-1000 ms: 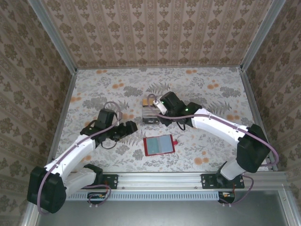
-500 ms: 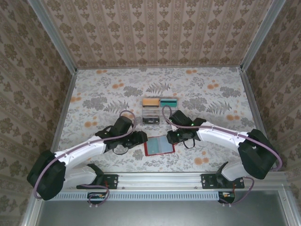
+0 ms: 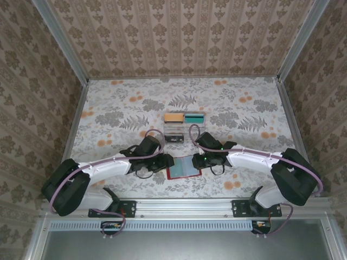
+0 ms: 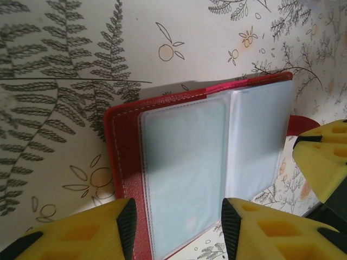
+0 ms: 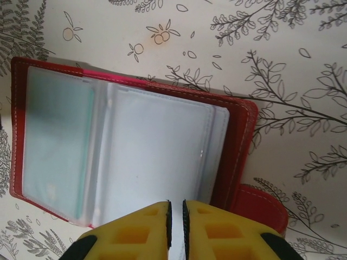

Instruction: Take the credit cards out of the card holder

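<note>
Card holder (image 3: 183, 167) lies open by your table's (image 3: 244, 114) near edge, 1 teal card (image 5: 54, 141) inside, not yet pulled. Left gripper (image 4: 176, 227) half-wide astride it; right gripper (image 5: 175, 227) nearly closed.

- the card holder (image 5: 238, 130) lies open and flat on the table covering (image 5: 282, 54), which is pale with a grey fern-and-fruit print
- clear sleeves (image 5: 157, 157) fan across its inner face
- a pale teal card (image 5: 54, 141) sits inside the sleeve at the view's left
- the closing tab (image 5: 260, 208) juts out at the lower right corner
- the right gripper (image 5: 176, 208) hangs over the sleeves' near edge, yellow tips almost together (only a thin slit between them)
</note>
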Robot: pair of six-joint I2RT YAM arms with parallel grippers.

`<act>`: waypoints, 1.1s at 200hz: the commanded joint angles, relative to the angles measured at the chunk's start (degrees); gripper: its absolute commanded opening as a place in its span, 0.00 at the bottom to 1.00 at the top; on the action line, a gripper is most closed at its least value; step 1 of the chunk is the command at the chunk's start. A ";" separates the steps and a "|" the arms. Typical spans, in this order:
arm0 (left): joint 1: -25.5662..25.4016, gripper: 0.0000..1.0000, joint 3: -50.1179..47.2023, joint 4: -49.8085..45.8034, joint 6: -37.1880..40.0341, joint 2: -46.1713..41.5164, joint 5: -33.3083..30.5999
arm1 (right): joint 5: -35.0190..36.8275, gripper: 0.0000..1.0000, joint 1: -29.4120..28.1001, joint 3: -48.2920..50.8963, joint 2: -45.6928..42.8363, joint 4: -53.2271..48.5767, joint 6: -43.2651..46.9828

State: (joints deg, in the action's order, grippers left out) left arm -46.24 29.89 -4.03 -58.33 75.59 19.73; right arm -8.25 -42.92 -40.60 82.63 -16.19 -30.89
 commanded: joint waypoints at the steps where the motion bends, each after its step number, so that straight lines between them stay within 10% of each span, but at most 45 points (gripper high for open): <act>1: -0.78 0.47 0.87 1.55 0.30 1.28 1.08 | -0.63 0.17 -0.58 1.11 1.23 1.24 -1.44; 220: -4.02 0.41 4.35 3.56 2.50 5.59 2.35 | -0.34 0.18 -2.70 2.37 2.78 2.21 -3.12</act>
State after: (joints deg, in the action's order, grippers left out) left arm -49.54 32.42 -1.45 -57.63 80.27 21.12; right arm -8.23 -45.08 -38.87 84.40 -14.09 -33.26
